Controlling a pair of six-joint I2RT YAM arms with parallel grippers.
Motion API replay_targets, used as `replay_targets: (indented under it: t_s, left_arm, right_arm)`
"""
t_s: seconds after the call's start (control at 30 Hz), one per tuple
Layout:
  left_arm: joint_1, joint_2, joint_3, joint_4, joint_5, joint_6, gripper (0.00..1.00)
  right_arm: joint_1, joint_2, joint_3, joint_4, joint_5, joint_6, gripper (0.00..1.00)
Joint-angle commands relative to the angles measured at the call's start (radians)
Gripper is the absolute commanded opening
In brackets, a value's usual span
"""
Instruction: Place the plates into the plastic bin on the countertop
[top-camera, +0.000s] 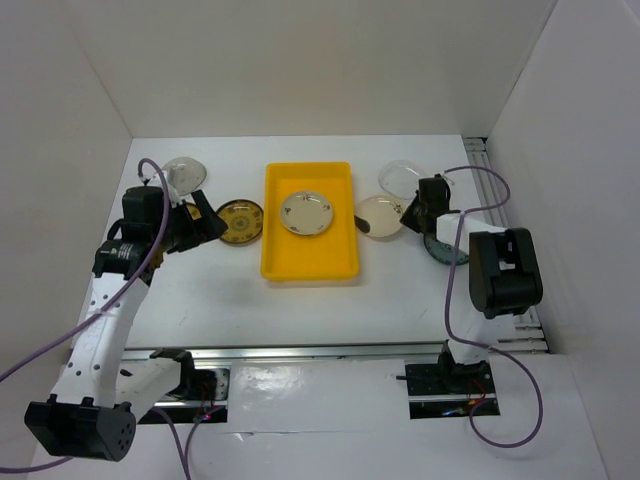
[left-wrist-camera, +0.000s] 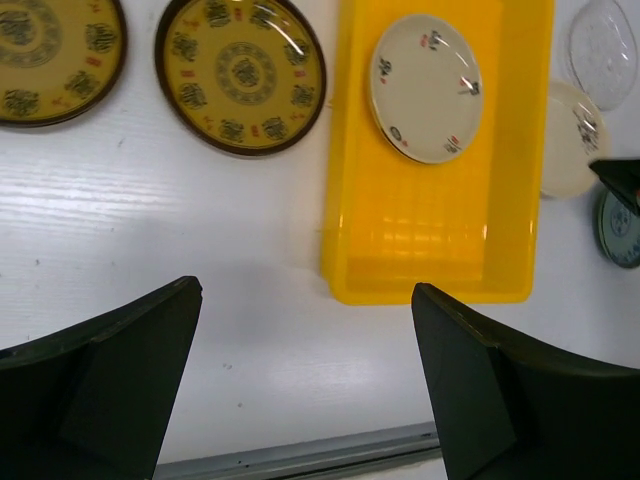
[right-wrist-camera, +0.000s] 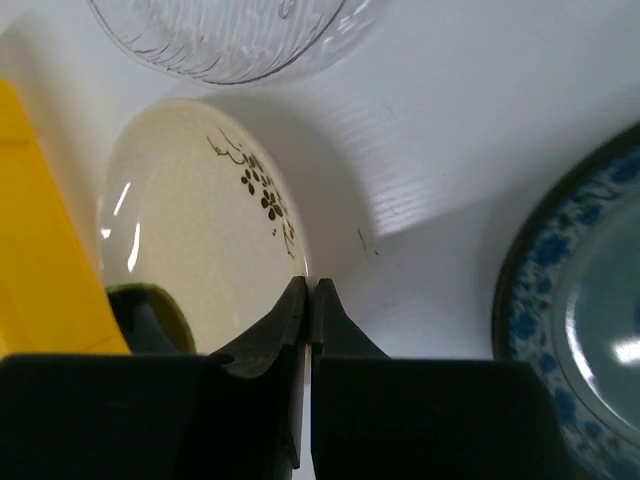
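Note:
The yellow plastic bin (top-camera: 272, 262) sits mid-countertop with one cream flowered plate (top-camera: 306, 213) in it. My right gripper (top-camera: 408, 212) is shut on the rim of a cream plate with a dark patch (right-wrist-camera: 190, 230), which is tilted up off the counter just right of the bin. My left gripper (top-camera: 205, 222) is open and empty above the counter, left of the bin. A yellow-and-brown plate (top-camera: 239, 221) lies beside it; a second one (left-wrist-camera: 55, 55) shows in the left wrist view. A blue-patterned plate (right-wrist-camera: 580, 330) lies right of my right gripper.
A clear glass plate (top-camera: 186, 174) lies at the back left and another (top-camera: 400, 178) at the back right, just beyond the held plate. White walls bound the counter on three sides. A metal rail (top-camera: 330, 350) runs along the near edge.

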Motion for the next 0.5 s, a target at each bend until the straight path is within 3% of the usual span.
replay_targets:
  t_s: [0.0,0.17,0.27,0.33,0.37,0.47]
  left_arm:
    - [0.042,-0.011,-0.023,0.003,-0.072,-0.048,1.0]
    - [0.097,-0.011,-0.032,-0.017,-0.126,-0.088,1.0]
    - [0.131,-0.002,-0.032,-0.017,-0.126,-0.097,1.0]
    - [0.157,-0.002,-0.032,-0.017,-0.126,-0.106,1.0]
    - [0.178,-0.002,-0.041,-0.017,-0.126,-0.117,1.0]
    - [0.243,0.008,-0.041,-0.031,-0.175,-0.155,1.0]
  right_arm:
    - [-0.007,-0.12,0.042,-0.166,0.137,0.001,0.0]
    - [0.019,-0.321,0.126,-0.304,0.329,0.02,0.0]
    - [0.047,-0.402,0.165,-0.317,0.351,-0.014,0.0]
    - [0.056,-0.436,0.154,-0.215,0.27,-0.069,0.0]
    - [0.056,-0.446,0.154,-0.178,0.136,-0.083,0.0]
    - [0.115,-0.388,0.221,-0.134,-0.061,-0.137,0.0]
